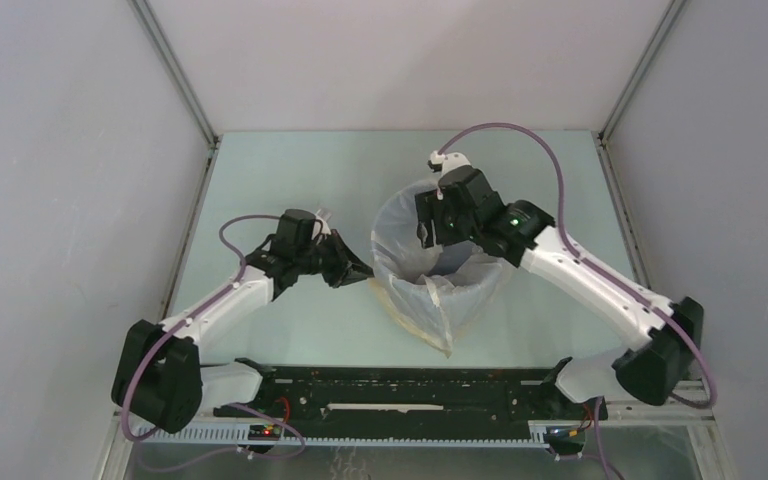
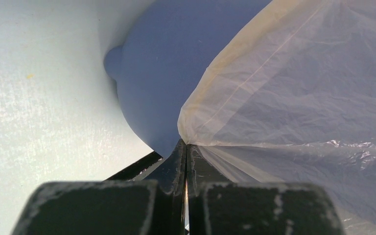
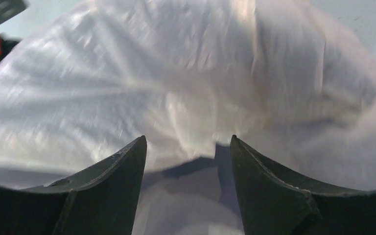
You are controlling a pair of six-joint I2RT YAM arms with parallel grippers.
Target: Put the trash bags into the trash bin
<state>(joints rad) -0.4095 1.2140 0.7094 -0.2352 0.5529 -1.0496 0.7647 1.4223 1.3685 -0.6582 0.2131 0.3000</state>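
My left jaws are pressed tight together on the yellowish rim of the trash bag point(image 2: 298, 88). From the pinch at the lower middle of my left wrist view, the wrinkled film fans out over the whole right side. Just behind the pinch, in the upper middle, is the smooth blue wall of the trash bin point(image 2: 161, 63). It stands on the pale table point(image 2: 39, 98), which fills the left of that view.

In the top view the bin sits upright a little right of the frame's middle. The bag is spread open over its mouth and draped down its outside on the lower side, where a crumpled tail of film reaches the table. My left jaws meet the bag at the bin's left edge. My right jaws come in over the bin's upper right rim, above the open mouth.

In my right wrist view those jaws stand wide apart at the bottom of the frame, gripping nothing. Pale film fills most of the view above them (it is blurred, so I cannot tell whether the tips touch it).
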